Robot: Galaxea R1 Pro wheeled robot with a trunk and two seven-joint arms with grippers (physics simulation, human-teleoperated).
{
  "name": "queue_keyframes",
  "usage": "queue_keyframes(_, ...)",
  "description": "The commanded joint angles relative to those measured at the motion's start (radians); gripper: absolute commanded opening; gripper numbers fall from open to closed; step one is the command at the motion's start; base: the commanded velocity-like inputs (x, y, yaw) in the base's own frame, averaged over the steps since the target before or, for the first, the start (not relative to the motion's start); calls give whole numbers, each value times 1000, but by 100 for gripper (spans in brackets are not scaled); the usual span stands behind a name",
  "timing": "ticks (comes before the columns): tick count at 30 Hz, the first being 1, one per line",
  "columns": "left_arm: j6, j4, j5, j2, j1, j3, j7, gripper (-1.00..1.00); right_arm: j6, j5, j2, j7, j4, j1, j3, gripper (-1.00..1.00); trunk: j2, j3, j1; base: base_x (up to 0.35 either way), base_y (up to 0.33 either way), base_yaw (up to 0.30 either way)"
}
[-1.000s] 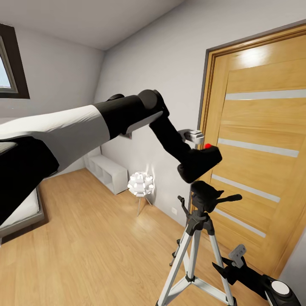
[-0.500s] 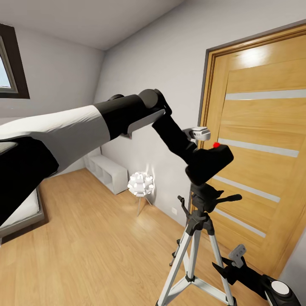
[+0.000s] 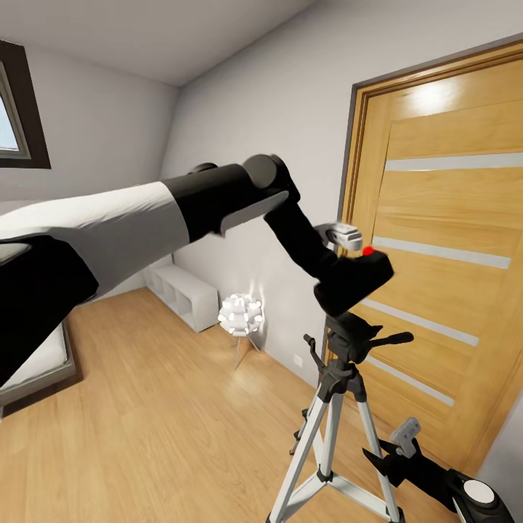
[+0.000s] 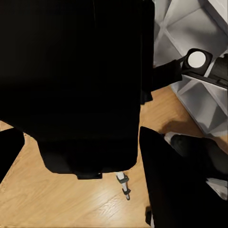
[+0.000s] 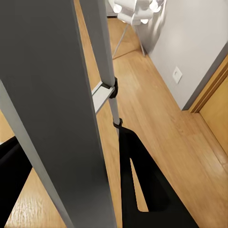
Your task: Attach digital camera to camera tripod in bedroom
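The black digital camera (image 3: 354,280), with a red dot on top, sits right over the black pan head of the camera tripod (image 3: 354,335); whether they touch I cannot tell. My left gripper (image 4: 80,135) is shut on the camera, whose body (image 4: 76,80) blocks most of the left wrist view. Silver tripod legs (image 3: 309,443) spread down to the wood floor. My right gripper (image 3: 386,455) is low beside a tripod leg and open, with that leg (image 5: 47,95) running between its fingers (image 5: 142,190).
A wooden door (image 3: 443,218) stands close behind the tripod. A white globe lamp (image 3: 240,314) and a low white shelf (image 3: 185,290) are against the grey wall. A grey bed (image 3: 36,363) lies at the left.
My left arm carried the camera to the right until it was over the tripod head, then settled it slightly down. The right gripper and the tripod stayed still.
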Motion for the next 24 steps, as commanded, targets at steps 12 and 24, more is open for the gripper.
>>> queue_keyframes(12, 3, -21, -2, 0, 40, 2, 92, -100, -1, -2, 1, 7, 6, 1, -3, -100, 0, -1, 1, 0, 0, 0)
queue_keyframes(24, 3, -21, 82, 0, 36, 50, 79, -100, -2, -1, 1, 7, 6, 1, -4, -100, 0, -1, 1, 0, 0, 0)
